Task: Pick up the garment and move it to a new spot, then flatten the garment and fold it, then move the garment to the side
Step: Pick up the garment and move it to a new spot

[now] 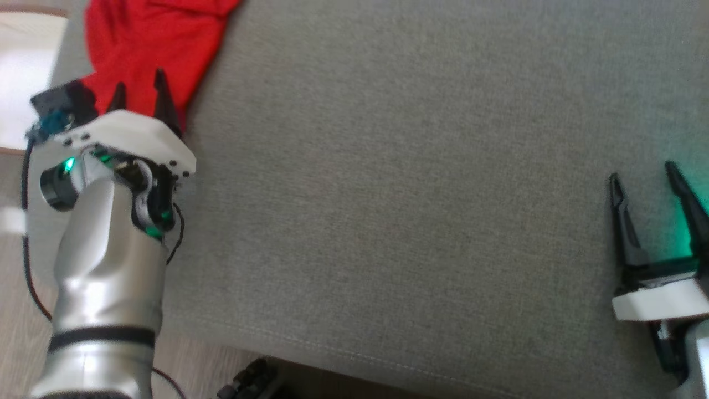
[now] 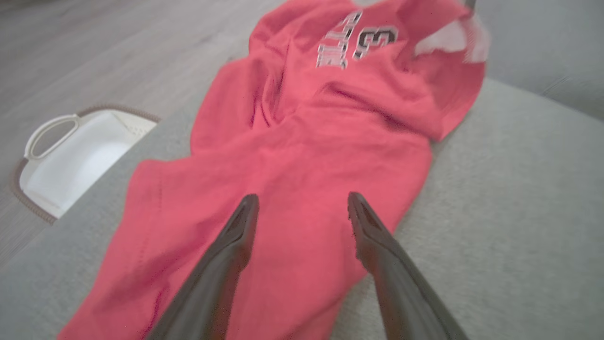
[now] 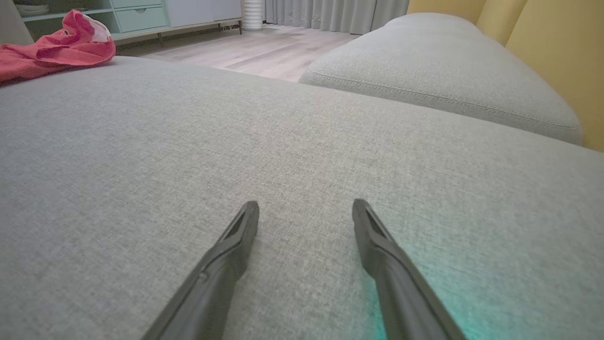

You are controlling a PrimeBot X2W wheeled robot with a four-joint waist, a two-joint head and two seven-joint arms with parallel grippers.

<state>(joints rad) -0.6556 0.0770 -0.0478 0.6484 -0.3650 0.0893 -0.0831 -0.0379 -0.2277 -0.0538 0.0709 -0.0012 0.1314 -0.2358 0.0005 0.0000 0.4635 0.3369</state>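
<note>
Because the red T-shirt [image 1: 149, 39] lies rumpled at the sofa cushion's [image 1: 388, 194] left edge, a shallow pinch by the left gripper [image 1: 138, 91], jaws spread above its hem, might snag one layer or drag it toward the white basket [image 2: 85, 156] on the floor; the right gripper [image 1: 645, 177], jaws spread, hovers well apart.

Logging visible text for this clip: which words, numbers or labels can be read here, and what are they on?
"3": large dark numeral with pale outline, printed on the red garment.
Block lettering beside that numeral: too blurred and skewed to read.
White patch at the garment's far edge: no readable text.
White basket and grey sofa: no text.
</note>
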